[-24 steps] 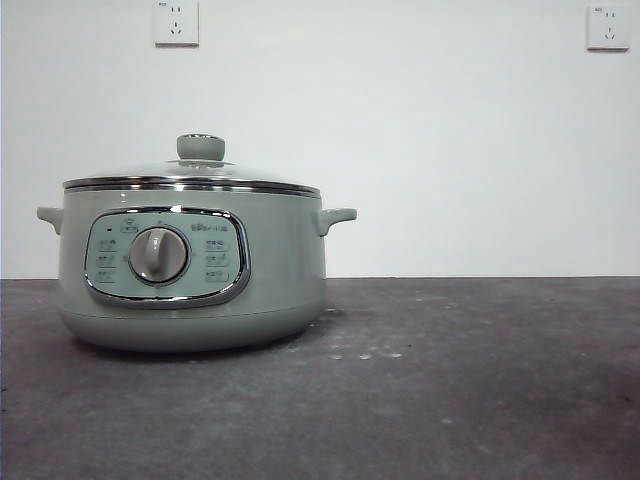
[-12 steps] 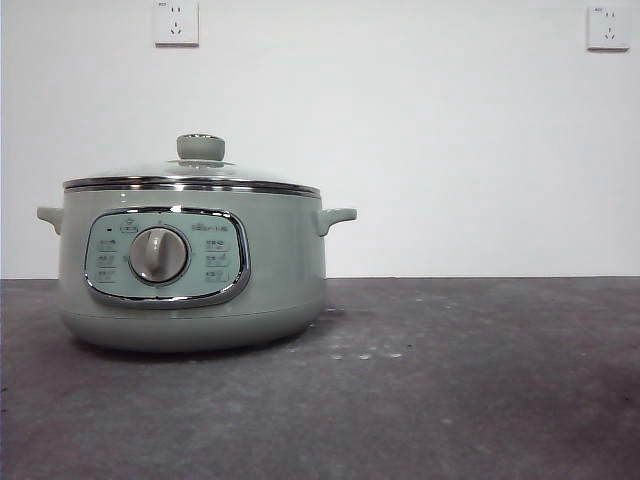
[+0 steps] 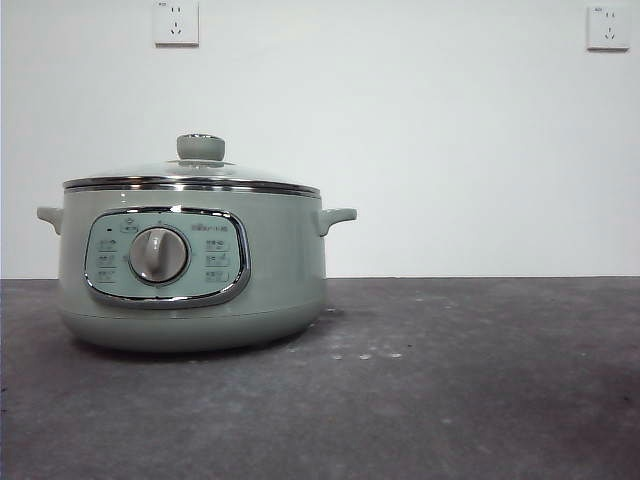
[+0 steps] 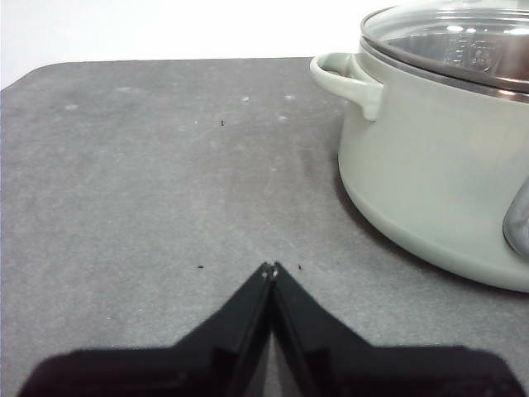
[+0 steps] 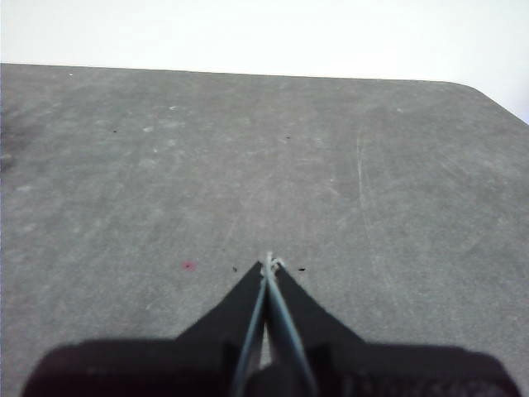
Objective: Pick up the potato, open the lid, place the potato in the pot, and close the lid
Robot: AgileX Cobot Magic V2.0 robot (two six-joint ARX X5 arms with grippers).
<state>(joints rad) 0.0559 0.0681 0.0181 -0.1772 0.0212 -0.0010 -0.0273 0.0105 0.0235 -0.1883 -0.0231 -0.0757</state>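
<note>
The pale green pot (image 3: 190, 265) stands on the left part of the table, its dial and control panel facing the front camera. The glass lid (image 3: 192, 177) with its green knob rests shut on the pot. The left wrist view shows the pot (image 4: 438, 165) and lid (image 4: 450, 41) close by. My left gripper (image 4: 270, 268) is shut and empty above bare table beside the pot. Over bare table away from the pot, my right gripper (image 5: 269, 261) is also shut with nothing in it. The potato is out of view.
The dark grey table (image 3: 450, 380) stretches to the right of the pot. Two wall sockets (image 3: 176, 22) sit high on the white wall behind.
</note>
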